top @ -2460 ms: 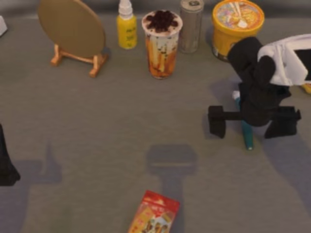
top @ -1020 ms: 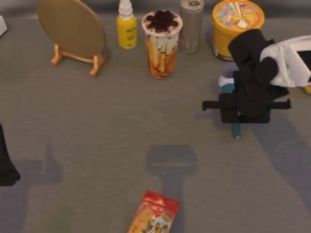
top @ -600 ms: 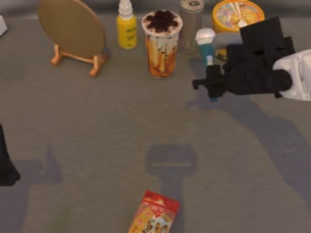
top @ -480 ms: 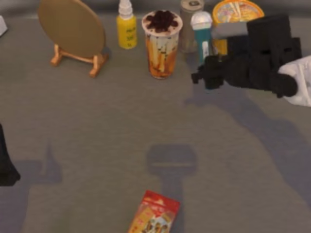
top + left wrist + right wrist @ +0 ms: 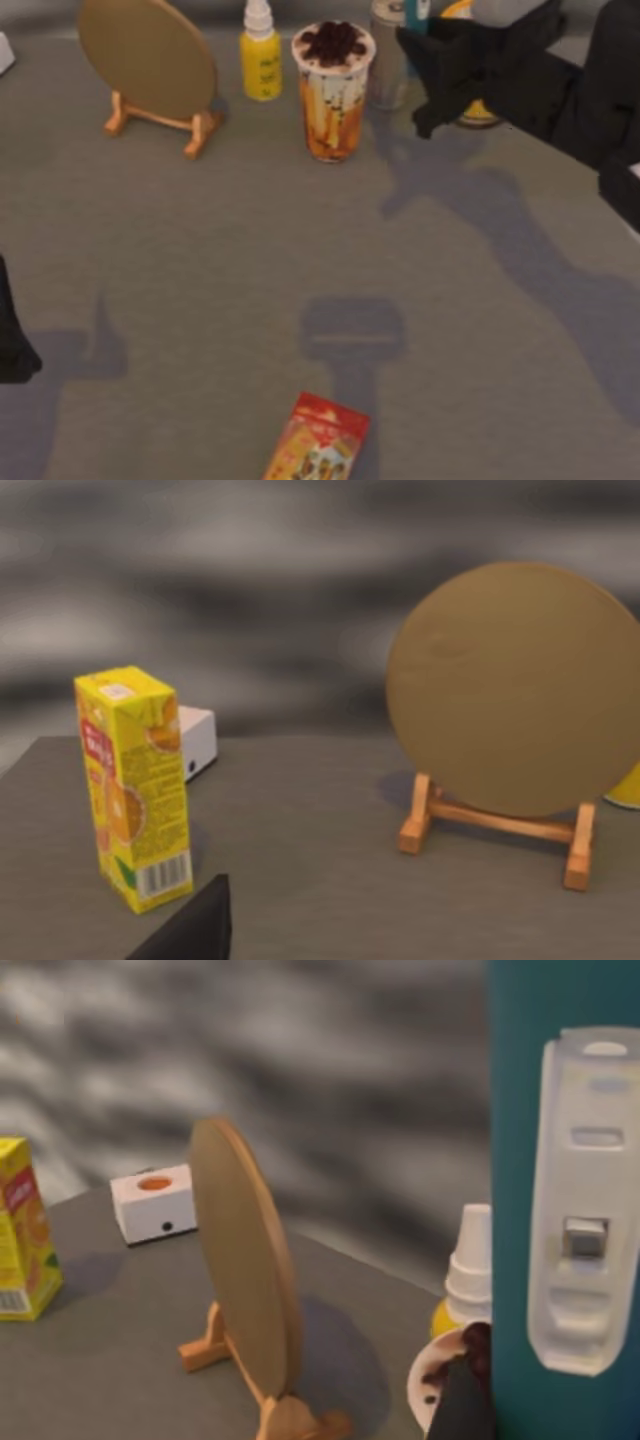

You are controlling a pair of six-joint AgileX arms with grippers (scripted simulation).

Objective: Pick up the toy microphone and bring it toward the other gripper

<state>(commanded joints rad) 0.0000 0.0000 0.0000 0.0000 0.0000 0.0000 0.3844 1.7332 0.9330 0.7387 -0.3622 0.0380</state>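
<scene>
The toy microphone [image 5: 560, 1210] fills the side of the right wrist view as a teal shaft with a white button strip [image 5: 585, 1200]. My right gripper [image 5: 422, 45] is shut on it, held high over the back right of the table. From above only a teal sliver of the microphone [image 5: 417, 12] shows past the black claw; its head is out of view. The other gripper, my left one [image 5: 12, 350], stays parked at the table's left edge. One of its black fingers [image 5: 200, 930] shows in the left wrist view, with the juice box just beyond it.
Along the back stand a round wooden board on a stand [image 5: 148, 60], a yellow dropper bottle [image 5: 260, 55], a bubble tea cup [image 5: 333, 90], a grey can [image 5: 390, 65] and a yellow tub [image 5: 478, 108]. A red packet [image 5: 318, 440] lies front centre. A juice box [image 5: 135, 790] stands far left.
The right gripper closed on the microphone on the table, lifted it, and carried it up and toward the back left. The left arm has not moved.
</scene>
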